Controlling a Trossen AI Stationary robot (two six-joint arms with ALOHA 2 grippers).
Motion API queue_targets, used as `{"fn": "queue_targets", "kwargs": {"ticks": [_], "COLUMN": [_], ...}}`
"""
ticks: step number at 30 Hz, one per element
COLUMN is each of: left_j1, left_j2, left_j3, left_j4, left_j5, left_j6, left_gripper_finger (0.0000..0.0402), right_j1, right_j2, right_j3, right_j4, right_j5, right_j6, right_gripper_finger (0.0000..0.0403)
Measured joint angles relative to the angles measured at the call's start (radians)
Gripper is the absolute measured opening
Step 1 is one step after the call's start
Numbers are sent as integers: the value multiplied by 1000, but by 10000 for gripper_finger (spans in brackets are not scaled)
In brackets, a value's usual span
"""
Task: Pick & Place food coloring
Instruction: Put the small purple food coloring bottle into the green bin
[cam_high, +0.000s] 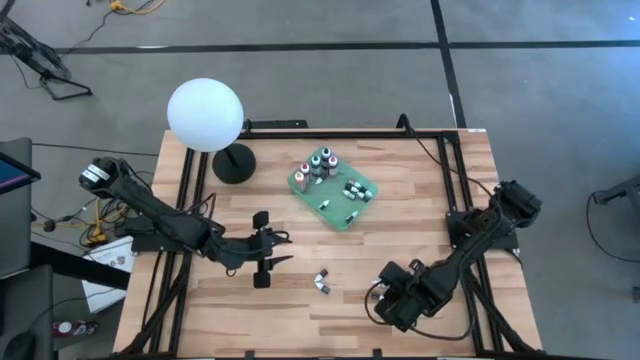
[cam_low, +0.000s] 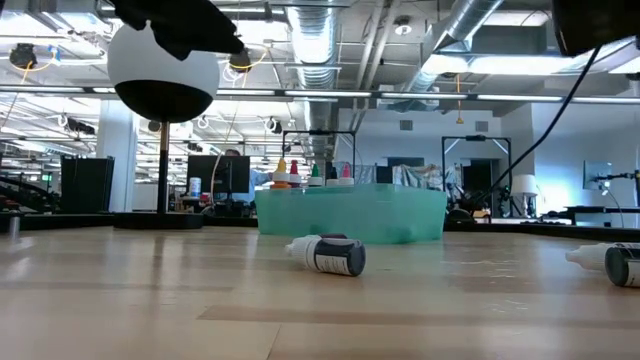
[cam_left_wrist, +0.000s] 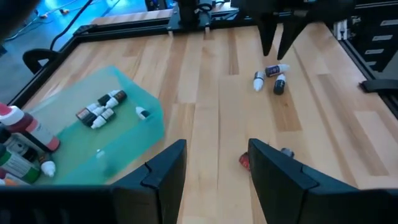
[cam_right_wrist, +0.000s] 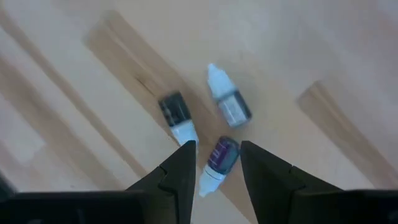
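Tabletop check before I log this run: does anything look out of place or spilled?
Nothing is spilled. Five small bottles lie on their sides on the bare wood, outside the green tray that holds the others. The right hand is open above three of them. The left hand is open nearby.

five small dropper bottles (cam_right_wrist: 217, 134) loose on the table (cam_high: 420, 180), one green tray (cam_high: 372, 192), one globe lamp (cam_high: 205, 115).

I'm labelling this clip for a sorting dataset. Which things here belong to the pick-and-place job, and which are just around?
Part of the job:
- loose small bottles on the table, under the open right gripper and between the grippers
- bottles already in the green tray
- green tray
- open left gripper, near the tray

Just around:
- white globe lamp
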Motion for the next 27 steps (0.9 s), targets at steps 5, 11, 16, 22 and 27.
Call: {"fn": "queue_targets", "kwargs": {"ticks": [5,11,16,22,27], "left_j1": [-23,-39,-45,-46,-59], "left_j2": [0,1,1,1,1], "left_j3": [0,0,0,0,0], "left_j4": [4,30,38,47,52], "left_j5": [-4,-13,-17,-8,-5], "left_j6": [-4,-7,-7,-11,-17], "left_gripper_finger": [167,167,167,167,167], "right_j1": [1,15,21,19,15], "right_j2": [45,62,63,84,107], "right_j3": [0,-1,-1,-1,1], "right_j4": [-1,-10,-15,-11,-8], "right_j5": [-41,-67,-67,-66,-65], "right_j6": [14,32,44,43,43], "right_gripper_finger": [120,120,120,120,120]}}
